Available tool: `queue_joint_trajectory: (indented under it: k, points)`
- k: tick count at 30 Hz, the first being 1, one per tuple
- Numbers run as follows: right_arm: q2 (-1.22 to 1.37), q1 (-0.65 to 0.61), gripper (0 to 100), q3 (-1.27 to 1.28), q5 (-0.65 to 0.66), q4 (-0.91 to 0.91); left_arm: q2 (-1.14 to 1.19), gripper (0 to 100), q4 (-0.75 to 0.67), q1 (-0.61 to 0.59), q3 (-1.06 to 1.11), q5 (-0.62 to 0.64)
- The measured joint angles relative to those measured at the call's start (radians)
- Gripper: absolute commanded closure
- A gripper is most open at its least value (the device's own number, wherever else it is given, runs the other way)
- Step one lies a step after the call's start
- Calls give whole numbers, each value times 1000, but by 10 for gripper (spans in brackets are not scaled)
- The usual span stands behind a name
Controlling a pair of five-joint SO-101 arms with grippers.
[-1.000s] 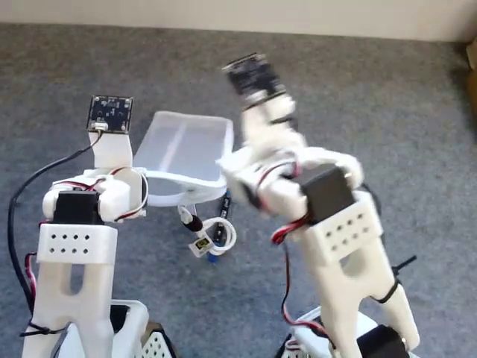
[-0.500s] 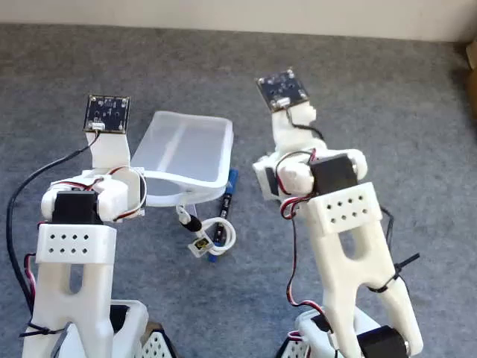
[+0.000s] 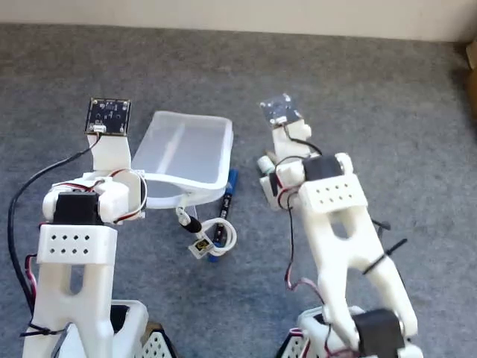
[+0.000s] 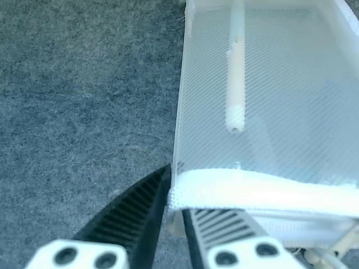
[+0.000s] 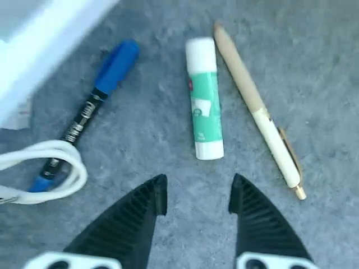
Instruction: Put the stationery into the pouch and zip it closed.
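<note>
Jaws of the right gripper (image 5: 199,182), spread wide, have been swung back to above the glue stick (image 5: 204,98), which is probably to be taken next for the pouch (image 3: 186,149).

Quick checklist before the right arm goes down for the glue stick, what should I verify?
1. Right tool is open: ok.
2. Glue stick sits ahead of the gap between the jaws: ok.
3. Glue stick lies apart from the pen, with room for a jaw on each side: not ok at the cap, the pen's tip lies right beside it.
4. Left tool grips the pouch at its rim: ok.
5. Pouch mouth is open wide enough to take the glue stick: cannot tell.
6. Marker is free for a later pick: not ok, the cord loops over it.
</note>
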Motion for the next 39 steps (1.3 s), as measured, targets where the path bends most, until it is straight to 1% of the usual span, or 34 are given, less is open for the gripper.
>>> queue_joint_trajectory:
  k: [3, 8, 25, 30, 32, 34, 37, 38, 39]
  points:
    - [106, 21, 800, 0, 23, -8, 0, 993, 0, 0, 0, 0]
    - [249, 20, 800, -52, 49, -11, 0, 993, 0, 0, 0, 0]
    - [586, 28, 800, -315, 54, -12, -2, 993, 0, 0, 2, 0]
    - [678, 64, 801, -373, 54, -12, -2, 993, 0, 0, 2, 0]
    - [701, 80, 825, -387, 55, -12, -2, 993, 0, 0, 2, 0]
    - [717, 87, 881, -396, 61, -11, -2, 993, 0, 0, 2, 0]
    - [718, 94, 972, -400, 118, -11, -2, 993, 0, 0, 2, 0]
    - [718, 101, 995, -400, 137, -12, -2, 993, 0, 0, 2, 0]
    - [718, 106, 995, -400, 152, -18, -2, 993, 0, 0, 2, 0]
